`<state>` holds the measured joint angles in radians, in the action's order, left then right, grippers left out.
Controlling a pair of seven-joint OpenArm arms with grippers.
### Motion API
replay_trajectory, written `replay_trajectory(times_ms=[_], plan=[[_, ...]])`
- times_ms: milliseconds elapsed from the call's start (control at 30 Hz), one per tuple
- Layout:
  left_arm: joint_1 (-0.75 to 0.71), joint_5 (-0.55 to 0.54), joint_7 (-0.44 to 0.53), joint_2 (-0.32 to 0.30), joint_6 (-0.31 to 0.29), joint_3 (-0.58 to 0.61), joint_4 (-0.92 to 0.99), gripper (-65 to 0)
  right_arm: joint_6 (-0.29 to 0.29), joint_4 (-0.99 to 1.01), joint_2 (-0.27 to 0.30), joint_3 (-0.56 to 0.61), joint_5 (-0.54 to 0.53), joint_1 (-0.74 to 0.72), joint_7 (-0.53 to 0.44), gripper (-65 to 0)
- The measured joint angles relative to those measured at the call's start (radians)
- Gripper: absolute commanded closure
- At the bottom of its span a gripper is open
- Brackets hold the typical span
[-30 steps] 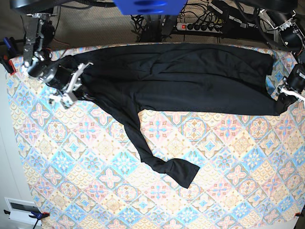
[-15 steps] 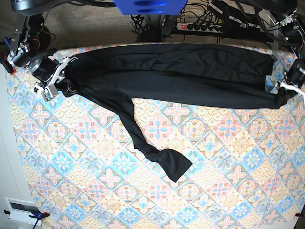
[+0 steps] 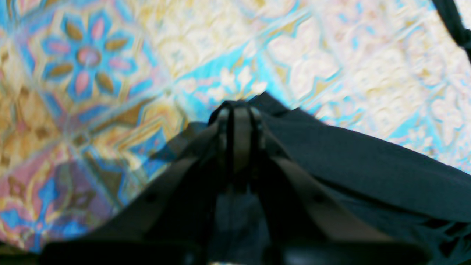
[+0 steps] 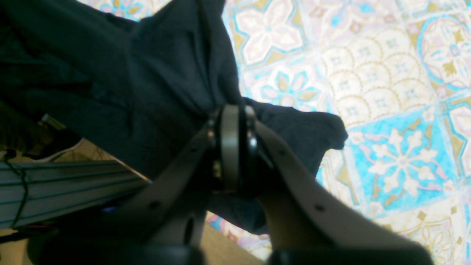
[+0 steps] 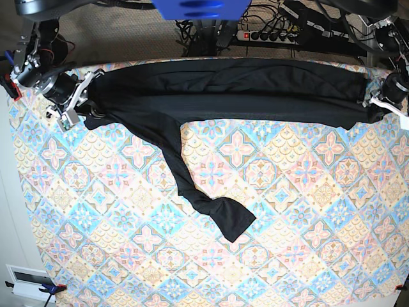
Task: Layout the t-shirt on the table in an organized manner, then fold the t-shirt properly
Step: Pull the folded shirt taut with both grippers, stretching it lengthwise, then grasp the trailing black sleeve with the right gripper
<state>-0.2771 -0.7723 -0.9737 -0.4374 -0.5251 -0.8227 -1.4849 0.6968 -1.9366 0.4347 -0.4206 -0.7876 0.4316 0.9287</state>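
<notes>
The t-shirt (image 5: 230, 96) is lying as a long dark band across the 12 o'clock edge of the bench (image 5: 300, 230), stretched between the two arms, so the laying-out appears to be only partly done. The right gripper (image 5: 69, 102) is clenching bunched cloth at the 10 o'clock end while the left gripper (image 5: 378, 105) is pinching the opposite end at 2 o'clock. One sleeve is trailing toward the centre and ending in a rumpled clump, the body is looking doubled over, and no fold is showing yet.
</notes>
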Motion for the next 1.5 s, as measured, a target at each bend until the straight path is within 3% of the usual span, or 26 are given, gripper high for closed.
replay_trajectory(times_ms=[100, 300, 533, 667, 867, 967, 1100, 1167, 1300, 1500], plan=[[0.003, 0.027, 0.008, -0.002, 0.0, 0.016, 0.05, 0.0, 0.003, 0.0, 0.0, 0.008, 0.111, 0.001, 0.017, -0.4], [0.034, 0.092, 0.008, 0.003, 0.001, 0.143, 0.103, 0.0, 0.0, 0.001, -0.001, 0.061, 0.182, 0.0, 0.011, -0.4], [0.039, 0.104, 0.023, -0.011, 0.001, 0.211, 0.1, -0.1, 0.004, 0.002, -0.005, 0.137, 0.434, -0.008, 0.002, -1.1], [0.039, 0.103, 0.022, -0.011, 0.005, 0.209, 0.1, -7.9, 0.003, 0.002, -0.005, 0.136, 0.519, -0.008, -0.001, -8.5], [0.037, 0.095, 0.018, -0.011, 0.005, 0.207, 0.096, -20.9, 0.003, 0.002, -0.005, 0.133, 0.526, -0.042, -0.004, -19.6], [0.032, 0.08, 0.0, 0.006, 0.005, 0.142, 0.068, -21.2, 0.003, 0.0, -0.031, 0.095, 0.523, -0.034, -0.004, -23.1], [0.034, -0.026, 0.003, 0.028, 0.003, 0.031, 0.023, -21.2, 0.003, -0.04, -0.091, 0.028, 0.523, -0.031, 0.007, -23.2], [0.039, -0.06, 0.003, 0.033, 0.002, -0.001, 0.014, -21.2, -0.001, -0.046, -0.116, 0.03, 0.464, -0.048, 0.008, -23.3], [0.045, -0.103, -0.005, 0.034, 0.005, -0.009, -0.013, -21.2, 0.006, -0.042, -0.137, 0.061, 0.356, -0.144, 0.008, -23.3], [0.098, -0.114, 0.005, 0.051, 0.004, -0.005, -0.026, -21.2, 0.006, -0.024, -0.148, 0.174, 0.395, -0.315, 0.021, -23.3]])
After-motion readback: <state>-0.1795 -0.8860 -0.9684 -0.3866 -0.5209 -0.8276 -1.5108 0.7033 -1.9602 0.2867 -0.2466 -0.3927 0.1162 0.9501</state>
